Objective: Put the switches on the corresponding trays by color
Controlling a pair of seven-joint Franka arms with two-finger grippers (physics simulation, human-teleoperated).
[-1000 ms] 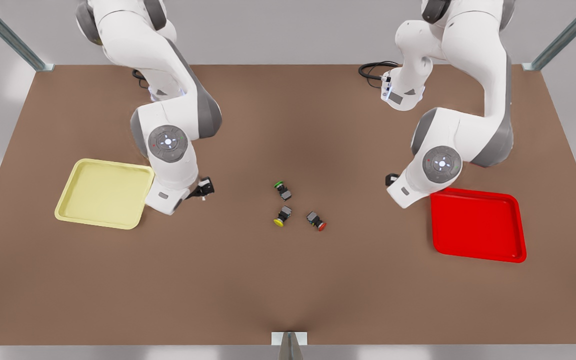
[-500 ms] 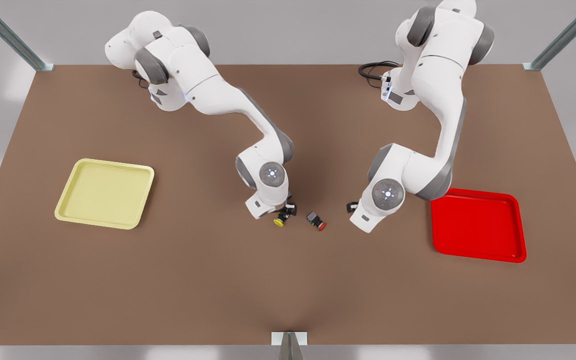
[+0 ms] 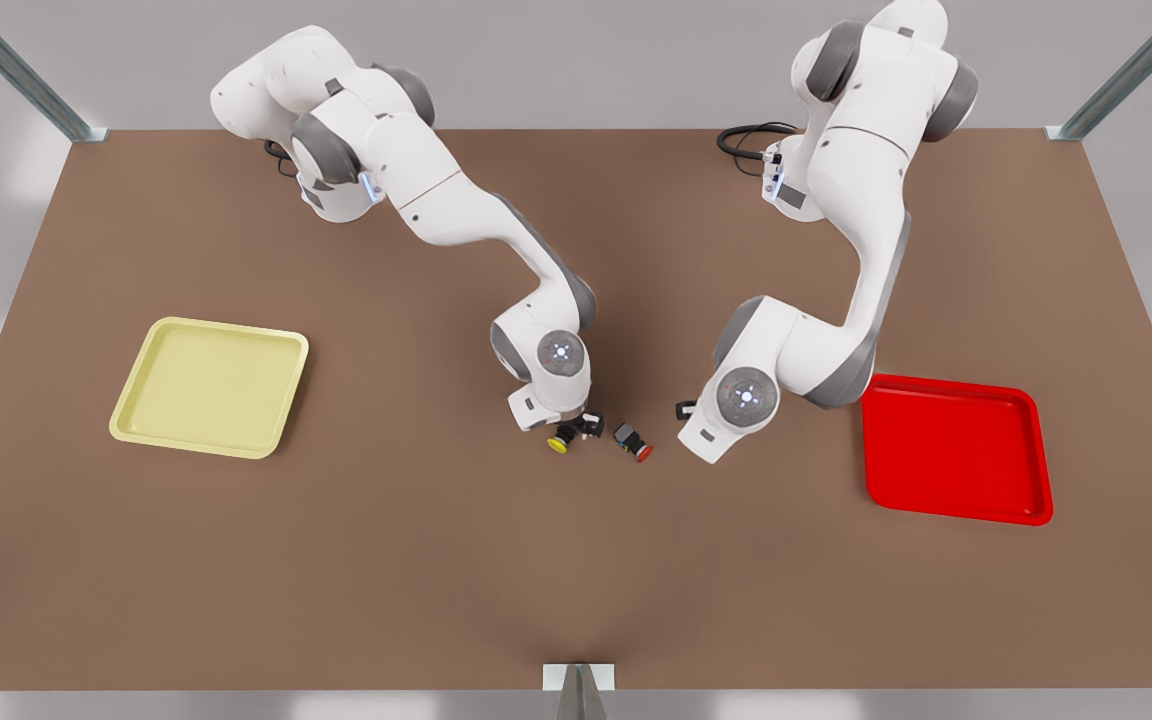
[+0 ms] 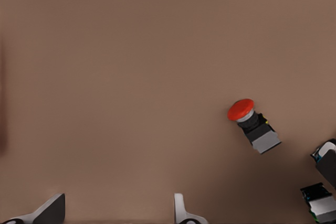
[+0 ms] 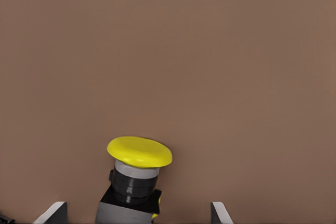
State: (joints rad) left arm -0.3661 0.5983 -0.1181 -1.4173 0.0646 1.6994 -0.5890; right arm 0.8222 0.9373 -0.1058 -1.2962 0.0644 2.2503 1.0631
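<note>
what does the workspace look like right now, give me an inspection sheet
surface: brown table, bare around the parts
job's things: yellow switch and red switch lie on their sides mid-table; yellow tray and red tray hold nothing
clutter: green switch, partly in view beside the yellow switch
grippers: right claw open, straddling the yellow switch; left claw open, beside the red switch
cables: black cable coiled at the far edge
surroundings: metal frame posts, grey wall

Brown desk (image 3: 336, 560): yellow tray (image 3: 209, 387) on the front view's left, red tray (image 3: 954, 448) on its right. Mid-desk, one end effector (image 3: 581, 428) sits over the yellow switch (image 3: 562, 441); the red switch (image 3: 633, 442) lies just beside it, the other arm's end effector (image 3: 684, 411) close by.
</note>
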